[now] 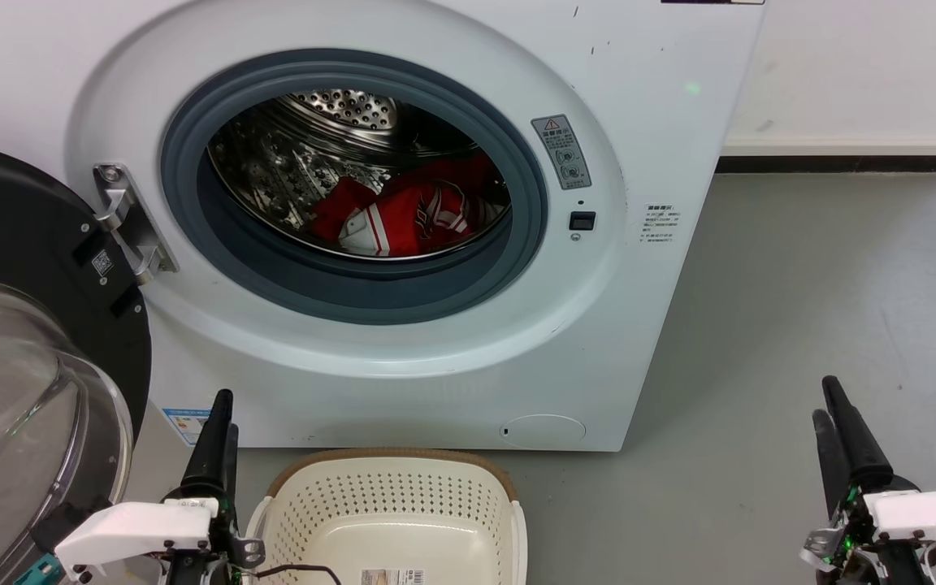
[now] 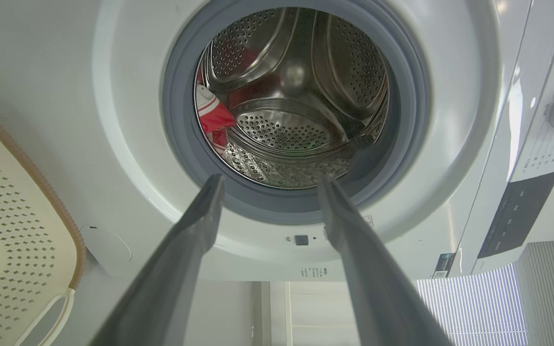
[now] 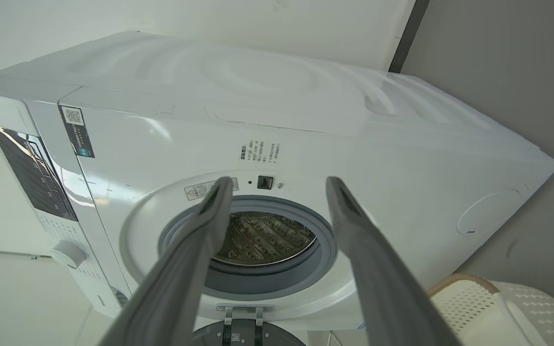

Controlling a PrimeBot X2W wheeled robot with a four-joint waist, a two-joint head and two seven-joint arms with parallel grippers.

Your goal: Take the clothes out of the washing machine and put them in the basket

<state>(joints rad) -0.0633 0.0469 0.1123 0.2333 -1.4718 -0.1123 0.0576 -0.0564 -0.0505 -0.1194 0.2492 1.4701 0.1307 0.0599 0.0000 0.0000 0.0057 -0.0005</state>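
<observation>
The white washing machine [image 1: 647, 122] stands in front of me with its round opening uncovered. Red clothes [image 1: 411, 215] with white trim lie in the bottom of the steel drum; the left wrist view shows a bit of them [image 2: 212, 115] at the drum's edge. The cream basket [image 1: 391, 457] sits on the floor below the opening, nothing in the part I see. My left gripper [image 1: 226, 413] is open just left of the basket, its fingers [image 2: 195, 230] aimed at the drum. My right gripper [image 1: 825, 398] is open, low at the right, well clear of the machine.
The black-rimmed glass door [image 1: 29, 366] is swung wide open at the left, close to my left arm. Grey floor [image 1: 801, 325] stretches to the right of the machine, up to a white wall with a dark skirting. The basket [image 3: 464, 300] also appears in the right wrist view.
</observation>
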